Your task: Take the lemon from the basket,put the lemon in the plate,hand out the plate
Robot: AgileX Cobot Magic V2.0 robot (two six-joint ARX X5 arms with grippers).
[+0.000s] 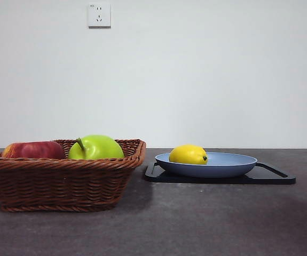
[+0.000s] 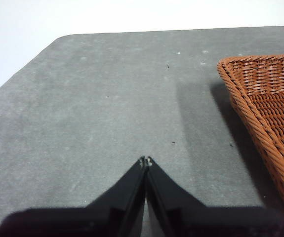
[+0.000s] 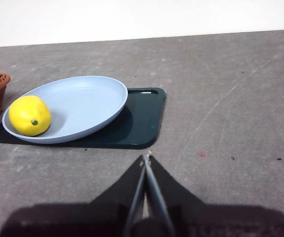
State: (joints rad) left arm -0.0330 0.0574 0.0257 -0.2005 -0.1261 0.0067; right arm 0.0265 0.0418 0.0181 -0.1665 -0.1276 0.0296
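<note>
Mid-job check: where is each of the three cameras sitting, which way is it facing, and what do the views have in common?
Front: low at table height, looking level across at the basket, the lemon in the plate on a tray; no arm shows.
Left wrist: on the left arm, looking down over bare table and a basket corner; left gripper shut.
Right wrist: on the right arm, facing plate, lemon, tray; right gripper shut.
Shared: the basket shows in all three; front and right wrist share lemon, plate, tray.
</note>
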